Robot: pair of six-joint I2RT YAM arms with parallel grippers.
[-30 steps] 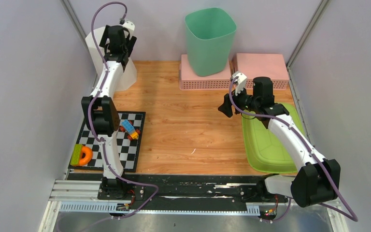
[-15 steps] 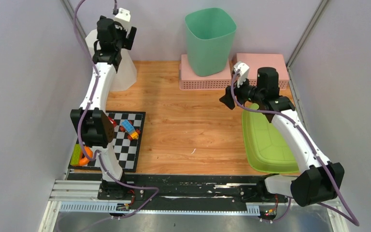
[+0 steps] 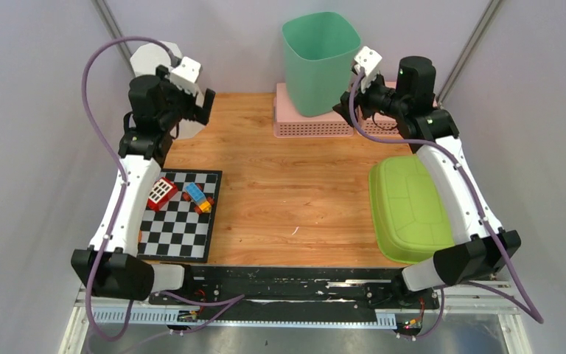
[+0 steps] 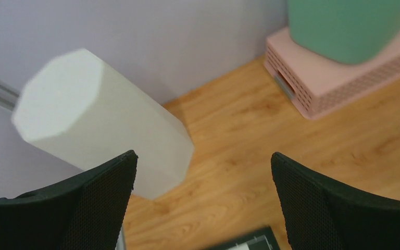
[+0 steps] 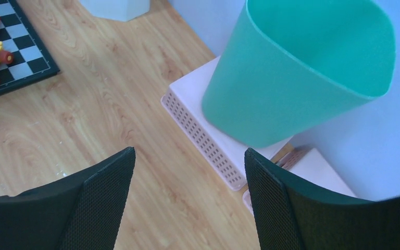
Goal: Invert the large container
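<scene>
Teal container [image 3: 321,63] stood upright, mouth open to the top, on a pink perforated basket [image 3: 302,124] at the rear centre of the table [image 3: 280,184]. Not yet turned over.

Right gripper [image 3: 359,103] was raised near the container's right side. Right wrist view: fingers [image 5: 104,187] spread, only bare table between them, container [image 5: 291,78] ahead and to the right of the gap, not touched. A second pink basket [image 5: 312,166] showed just to the right of the first.

Left gripper [image 3: 200,110] hovered at the rear left, close to a white container [image 3: 151,60] standing closed end up in the corner. Left wrist view: fingers [image 4: 109,192] spread wide with nothing gripped; white container [image 4: 99,130] lay ahead of the left finger, apart from it as far as could be told.

Other items: a checkerboard mat [image 3: 184,221] at front left carrying a red block [image 3: 161,193] and a blue-and-orange toy car [image 3: 198,197]; a lime-green tub [image 3: 409,210] lying bottom up at front right, partly under the right arm.
</scene>
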